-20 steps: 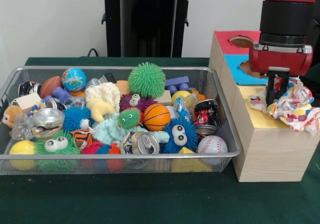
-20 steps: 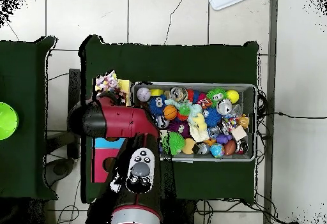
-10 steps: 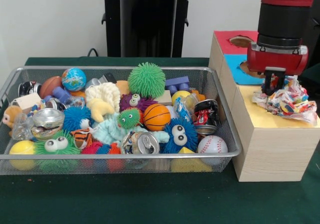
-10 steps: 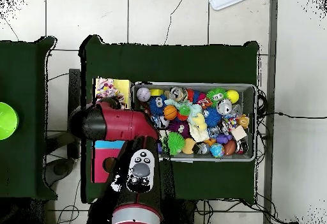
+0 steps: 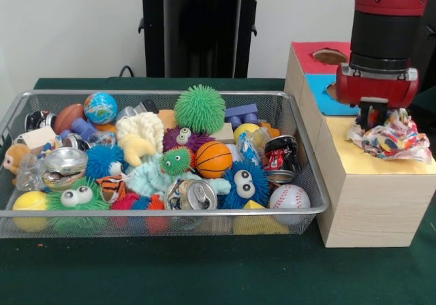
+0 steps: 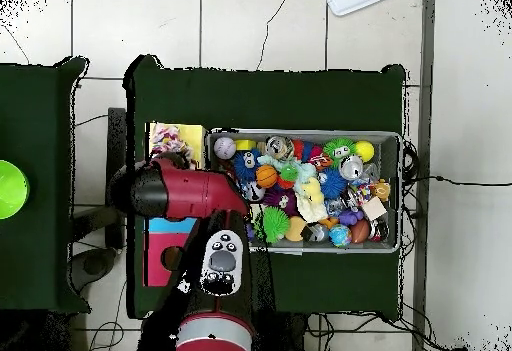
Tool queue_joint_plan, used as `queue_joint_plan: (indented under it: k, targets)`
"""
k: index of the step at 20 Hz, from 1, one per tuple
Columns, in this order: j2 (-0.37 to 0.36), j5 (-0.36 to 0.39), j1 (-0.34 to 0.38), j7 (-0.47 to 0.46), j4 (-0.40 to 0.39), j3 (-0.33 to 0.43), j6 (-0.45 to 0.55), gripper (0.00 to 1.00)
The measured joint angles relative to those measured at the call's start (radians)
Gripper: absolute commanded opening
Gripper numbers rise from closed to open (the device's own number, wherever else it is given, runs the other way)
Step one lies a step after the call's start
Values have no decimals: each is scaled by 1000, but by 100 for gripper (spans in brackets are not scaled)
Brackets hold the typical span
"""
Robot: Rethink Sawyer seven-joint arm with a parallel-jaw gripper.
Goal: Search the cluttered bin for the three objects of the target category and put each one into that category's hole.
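One polka-dot cloth [image 5: 390, 139] lies bunched on the yellow surround beneath the end effector [image 5: 371, 118]; its grip is unclear.

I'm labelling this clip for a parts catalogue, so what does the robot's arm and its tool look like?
The arm is glossy red with a black cylindrical band above a rounded red wrist housing edged in silver. The small black tool hangs beneath. From overhead, a grey oval panel with dark round buttons sits on the arm.

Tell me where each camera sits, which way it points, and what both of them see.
Front view: across the table, facing the robot; shows the arm's end and gripper above the polka-dot cloth.
Overhead view: above, looking straight down, robot base at bottom; shows part of the red arm.
Shared: wire-mesh bin, wooden box, cloth on its yellow section.
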State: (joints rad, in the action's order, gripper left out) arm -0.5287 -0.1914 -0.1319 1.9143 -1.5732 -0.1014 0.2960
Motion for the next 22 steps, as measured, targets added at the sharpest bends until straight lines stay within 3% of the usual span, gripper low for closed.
queue_joint_plan:
  k: [18,19,22]
  targets:
    - [93,1,-2,0,46,1,-128,0]
    - [97,0,-11,0,55,-4,-130,100]
    - [101,-1,-21,0,64,-5,-130,100]
